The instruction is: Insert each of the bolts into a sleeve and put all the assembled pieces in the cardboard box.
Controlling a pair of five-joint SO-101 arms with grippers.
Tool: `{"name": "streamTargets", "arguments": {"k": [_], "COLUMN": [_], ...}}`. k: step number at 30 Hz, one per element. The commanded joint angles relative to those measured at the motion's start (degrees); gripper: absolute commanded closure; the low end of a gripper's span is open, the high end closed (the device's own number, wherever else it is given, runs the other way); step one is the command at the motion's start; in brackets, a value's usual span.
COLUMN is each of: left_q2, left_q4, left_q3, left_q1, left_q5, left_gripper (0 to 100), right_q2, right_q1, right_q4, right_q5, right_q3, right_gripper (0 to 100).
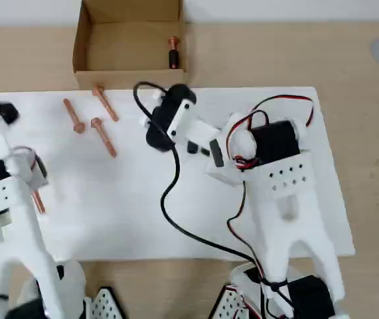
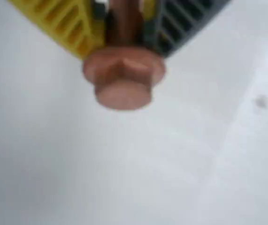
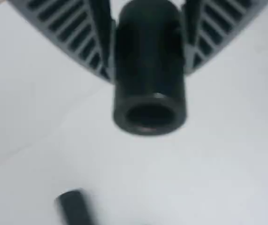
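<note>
The left end effector (image 2: 124,18) pinches a likely stiff, slick bolt (image 2: 123,77) by its shank, the right end effector (image 3: 148,28) a rigid-looking sleeve (image 3: 149,93) mid-body.

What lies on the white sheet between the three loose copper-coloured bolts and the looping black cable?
Nothing. In the high view the white sheet is bare between the three copper-coloured bolts and the black cable.
</note>
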Motion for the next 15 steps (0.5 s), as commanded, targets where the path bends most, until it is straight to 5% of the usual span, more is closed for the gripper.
{"name": "streamTargets", "arguments": {"k": [1, 6, 15], "left_q2": [-8.6, -19.3, -30.8], "left_q4": [4.6, 8.4, 13.3], "left_q3": [-9.8, -12.0, -9.3], "left_q1": [0.4, 5.0, 12.0], "left_q5": [1.8, 1.7, 2.0], "left_gripper": [99, 99, 99], "right_q2": [-2.5, -4.7, -12.6], "right_q1": [0.9, 0.9, 0.7], "right_q4": [-1.7, -5.0, -9.8], "right_q5": [-4.2, -10.5, -34.1], "right_q3": [-8.7, -16.7, -18.6], "right_gripper": [93.6, 93.6, 93.7]}}
